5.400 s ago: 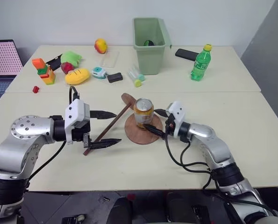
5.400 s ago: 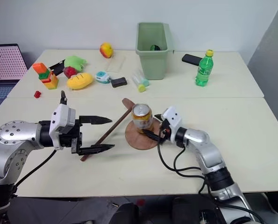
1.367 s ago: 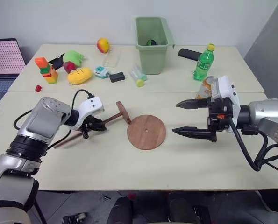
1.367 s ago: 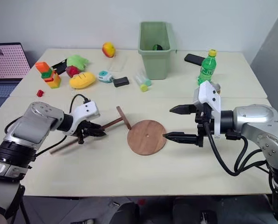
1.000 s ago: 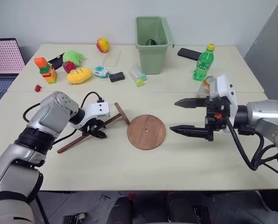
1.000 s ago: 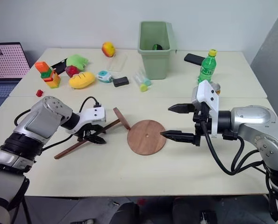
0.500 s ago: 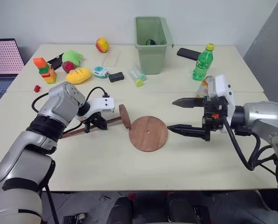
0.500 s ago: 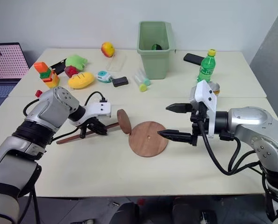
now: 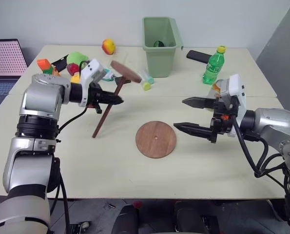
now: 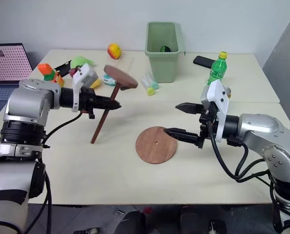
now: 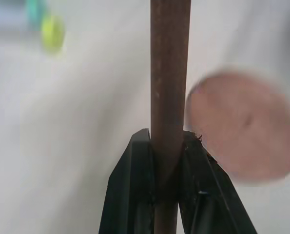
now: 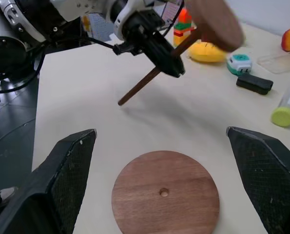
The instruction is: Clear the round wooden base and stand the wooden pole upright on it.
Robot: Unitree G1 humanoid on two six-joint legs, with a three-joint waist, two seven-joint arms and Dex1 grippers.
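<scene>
The round wooden base (image 9: 156, 139) lies flat on the table with nothing on it, its small centre hole showing. My left gripper (image 9: 116, 100) is shut on the wooden pole (image 9: 107, 112), gripping the rod partway along. It holds the pole in the air to the left of the base. The pole is tilted, with its fixed disc (image 9: 125, 71) at the top and its bare end low, near the table. The left wrist view shows both fingers (image 11: 135, 195) pressed against the rod (image 11: 169, 87). My right gripper (image 9: 180, 113) hangs open just right of the base, holding nothing.
A green bin (image 9: 159, 46) stands at the back centre. A green bottle (image 9: 211, 66) and a black phone (image 9: 198, 56) are at the back right. Toys and small items (image 9: 76, 61) crowd the back left beside a laptop (image 9: 6, 63). A can (image 9: 216, 87) sits behind my right gripper.
My left gripper has lifted the pole off the table and swung it from near flat to steeply tilted, disc end up. The right gripper stayed open but moved up and to the right.
</scene>
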